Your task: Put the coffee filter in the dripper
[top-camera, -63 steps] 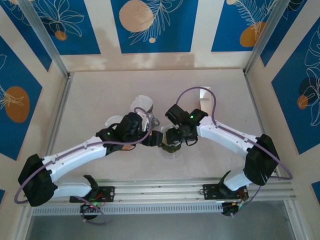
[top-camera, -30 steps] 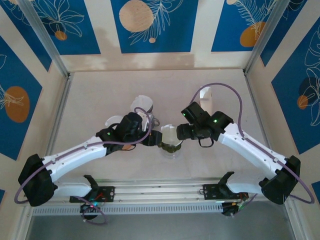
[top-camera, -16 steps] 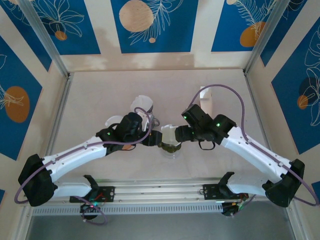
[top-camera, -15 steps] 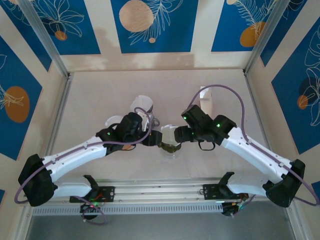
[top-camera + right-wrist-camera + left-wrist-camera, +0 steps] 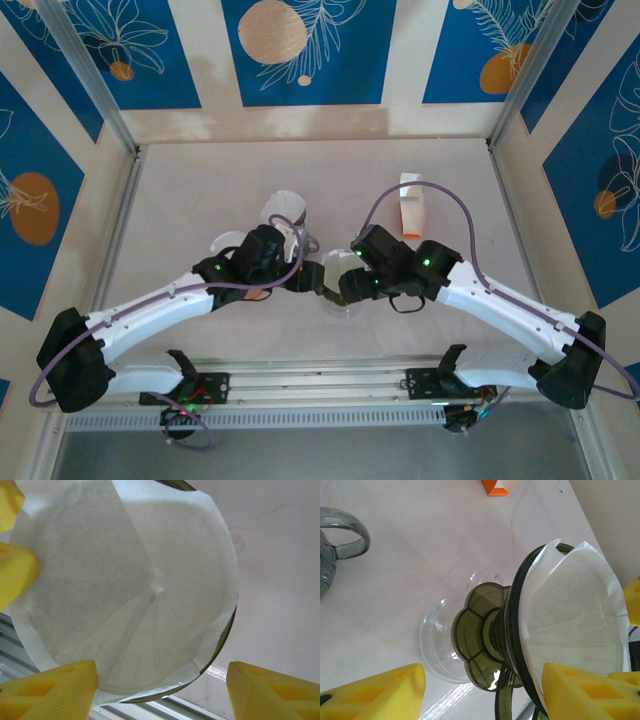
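Right wrist view, centre: white paper coffee filter (image 5: 130, 595) is sitting in dark-green glass dripper (image 5: 485, 627), seemingly seated. Left gripper (image 5: 482, 680) and right gripper (image 5: 161, 676) are holding their fingers apart. Next: lifting away gently.

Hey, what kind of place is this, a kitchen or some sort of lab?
Most likely a robot test cell, not a kitchen: robot arms bolted to a metal rail, printed blue wall panels, aluminium frame posts, and a coffee dripper between the arms.
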